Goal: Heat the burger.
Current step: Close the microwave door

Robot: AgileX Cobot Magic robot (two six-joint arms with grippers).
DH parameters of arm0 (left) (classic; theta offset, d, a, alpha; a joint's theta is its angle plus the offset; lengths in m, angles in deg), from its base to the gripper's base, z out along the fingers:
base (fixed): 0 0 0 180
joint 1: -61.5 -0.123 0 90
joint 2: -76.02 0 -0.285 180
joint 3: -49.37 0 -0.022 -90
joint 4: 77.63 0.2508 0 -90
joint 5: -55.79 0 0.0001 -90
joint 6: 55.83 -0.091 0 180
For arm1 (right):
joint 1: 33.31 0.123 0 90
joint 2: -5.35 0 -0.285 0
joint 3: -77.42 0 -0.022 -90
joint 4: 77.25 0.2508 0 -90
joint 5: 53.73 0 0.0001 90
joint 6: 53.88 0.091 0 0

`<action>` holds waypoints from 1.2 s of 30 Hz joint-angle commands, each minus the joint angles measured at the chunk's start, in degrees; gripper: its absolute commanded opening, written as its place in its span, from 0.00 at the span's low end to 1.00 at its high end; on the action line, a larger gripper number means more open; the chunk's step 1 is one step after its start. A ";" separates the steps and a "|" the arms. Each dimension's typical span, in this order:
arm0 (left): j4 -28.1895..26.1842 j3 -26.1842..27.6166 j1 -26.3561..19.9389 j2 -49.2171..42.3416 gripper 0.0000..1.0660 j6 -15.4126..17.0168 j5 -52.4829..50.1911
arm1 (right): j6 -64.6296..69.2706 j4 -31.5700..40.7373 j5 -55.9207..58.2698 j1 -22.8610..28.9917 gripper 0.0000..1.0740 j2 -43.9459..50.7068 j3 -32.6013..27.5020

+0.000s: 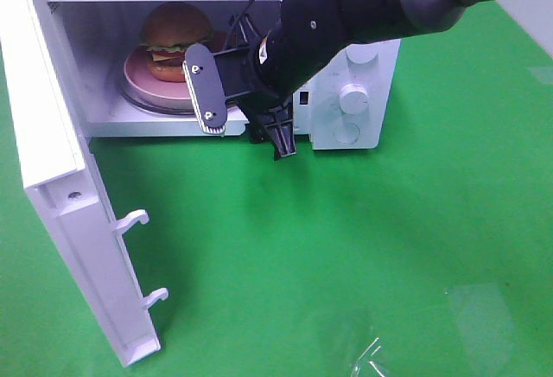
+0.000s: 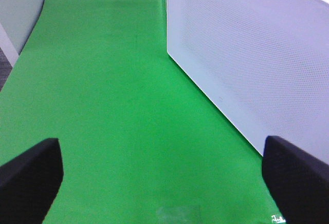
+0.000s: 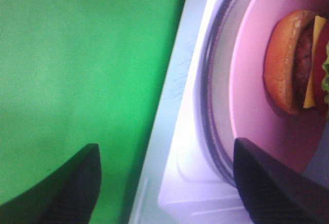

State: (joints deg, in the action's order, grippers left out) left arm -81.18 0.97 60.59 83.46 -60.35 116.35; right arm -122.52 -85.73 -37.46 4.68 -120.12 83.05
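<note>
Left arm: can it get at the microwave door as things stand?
Probably yes. The door stands swung open, its outer face close beside the open left gripper, with only green mat between them.

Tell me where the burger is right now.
In the exterior high view the burger sits on the pink plate inside the open microwave, upper left, just behind the right gripper.
</note>
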 commanded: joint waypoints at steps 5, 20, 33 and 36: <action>-0.23 -0.06 -0.11 -1.09 0.92 0.00 -0.86 | 2.52 3.27 -0.23 0.29 0.65 5.61 -6.42; -0.23 -0.06 -0.11 -1.09 0.92 0.00 -0.86 | 26.99 3.27 0.46 0.29 0.65 18.45 -20.34; -0.23 -0.06 -0.11 -1.09 0.92 0.00 -0.86 | 58.27 3.21 13.52 0.29 0.74 30.08 -28.71; -0.23 -0.06 -0.11 -1.09 0.92 0.00 -0.86 | 62.68 3.21 22.29 0.29 0.73 33.29 -28.82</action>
State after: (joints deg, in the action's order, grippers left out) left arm -81.18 0.97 60.59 83.46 -60.35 116.35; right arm -62.36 -82.57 -19.36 4.80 -88.49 54.46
